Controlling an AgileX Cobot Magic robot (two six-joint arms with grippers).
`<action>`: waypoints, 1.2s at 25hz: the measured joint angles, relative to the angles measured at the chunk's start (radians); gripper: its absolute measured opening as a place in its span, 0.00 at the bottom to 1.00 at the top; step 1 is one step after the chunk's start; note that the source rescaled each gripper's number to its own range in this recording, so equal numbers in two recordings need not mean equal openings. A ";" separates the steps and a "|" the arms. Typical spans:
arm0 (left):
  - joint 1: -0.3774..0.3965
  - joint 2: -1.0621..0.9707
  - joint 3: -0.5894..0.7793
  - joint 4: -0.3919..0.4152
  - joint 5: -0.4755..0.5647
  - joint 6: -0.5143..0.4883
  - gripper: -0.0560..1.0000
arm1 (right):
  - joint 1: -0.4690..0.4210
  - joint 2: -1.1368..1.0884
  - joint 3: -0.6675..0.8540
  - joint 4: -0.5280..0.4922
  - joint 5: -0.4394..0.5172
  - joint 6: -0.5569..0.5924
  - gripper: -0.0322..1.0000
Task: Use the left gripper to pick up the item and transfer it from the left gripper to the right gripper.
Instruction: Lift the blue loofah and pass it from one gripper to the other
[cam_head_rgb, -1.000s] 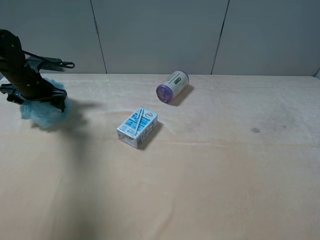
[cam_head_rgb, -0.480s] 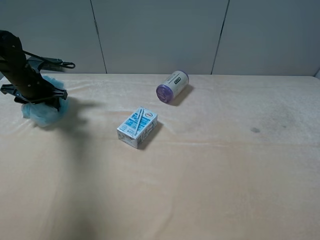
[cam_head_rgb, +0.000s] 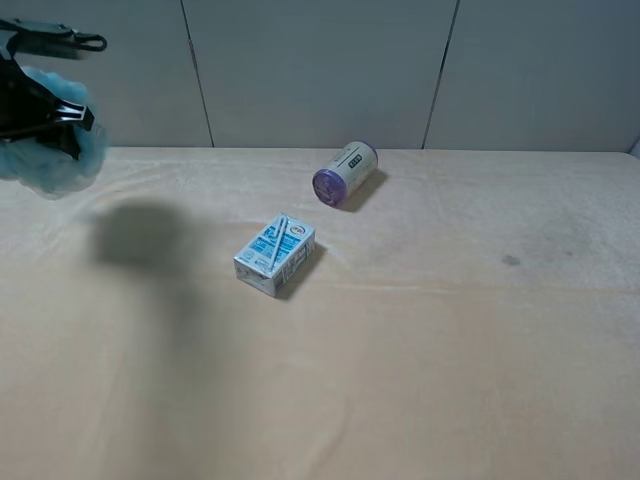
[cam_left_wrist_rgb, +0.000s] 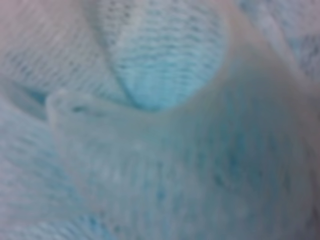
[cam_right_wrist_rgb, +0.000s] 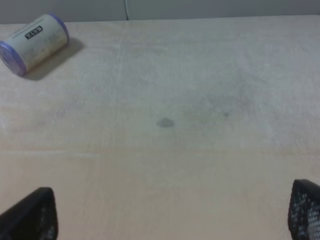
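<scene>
Starting with the table, spreading pale and wide under everything and carrying a soft shadow toward its left, with nothing sitting on that patch. Finding the item hanging in the air above that shadow, at the left edge of the high view, well apart from the other 2 objects. Clamping it with the left gripper, jaws pressing into the mesh, probably biting deep so the soft ball is not slipping free. Filling the whole left wrist view with blue netting, and so hiding the jaws there. Carrying it this high, seemingly, for passing clear over what is lying on the table. Lying flat near the middle, untouched: the drink carton. Lying on its side just beyond: the purple-lidded can. Hovering high over bare table on the right: the right gripper, jaws spreading wide and gripping nothing, likely making room for a bulky pouf.
</scene>
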 joint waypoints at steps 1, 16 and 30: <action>0.000 -0.019 0.000 -0.005 0.018 0.000 0.51 | 0.000 0.000 0.000 0.000 0.000 0.000 1.00; -0.038 -0.177 0.000 -0.344 0.190 0.121 0.47 | 0.000 0.000 0.000 0.000 0.000 0.000 1.00; -0.453 -0.176 0.000 -0.524 0.070 0.186 0.41 | 0.000 0.000 0.000 0.002 0.000 0.000 1.00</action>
